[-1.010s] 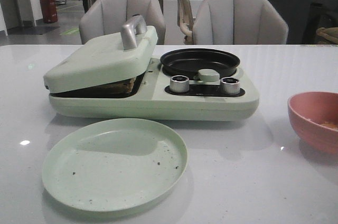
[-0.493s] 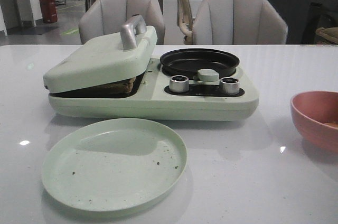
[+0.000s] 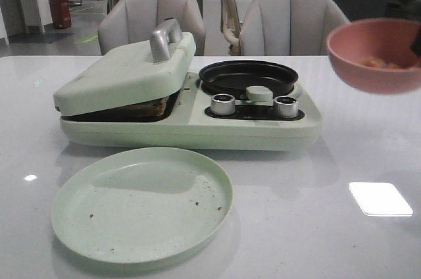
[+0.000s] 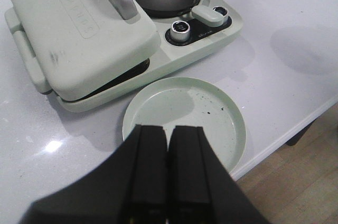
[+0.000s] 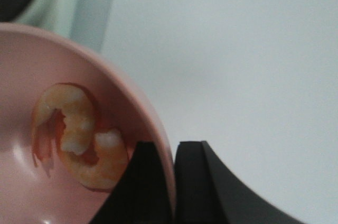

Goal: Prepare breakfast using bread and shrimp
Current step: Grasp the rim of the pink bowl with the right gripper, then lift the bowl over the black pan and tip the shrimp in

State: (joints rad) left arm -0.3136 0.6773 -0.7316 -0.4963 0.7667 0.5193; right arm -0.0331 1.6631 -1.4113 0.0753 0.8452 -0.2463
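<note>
The bread (image 3: pixel 148 106) shows only as a brown edge in the gap under the half-lowered lid (image 3: pixel 125 72) of the green breakfast machine (image 3: pixel 191 127). Curved orange and white shrimp (image 5: pixel 79 139) lie in a pink bowl (image 5: pixel 121 108). My right gripper (image 5: pixel 174 152) is shut on the bowl's rim, one finger inside and one outside. The bowl (image 3: pixel 371 55) hangs in the air to the right of the black pan (image 3: pixel 248 76), above pan height. My left gripper (image 4: pixel 169 134) is shut with nothing in it, high over the near side of the empty green plate (image 4: pixel 185 118).
The green plate (image 3: pixel 141 203) lies in front of the machine and carries dark crumbs. Two knobs (image 3: pixel 223 104) sit below the pan. The table's near edge (image 4: pixel 296 129) runs close in front of the plate. Grey chairs (image 3: pixel 296 22) stand at the table's far side.
The pink bowl stood on the table at the right edge; it has been lifted up and slightly left into the air. Machine, lid and plate have not moved.
</note>
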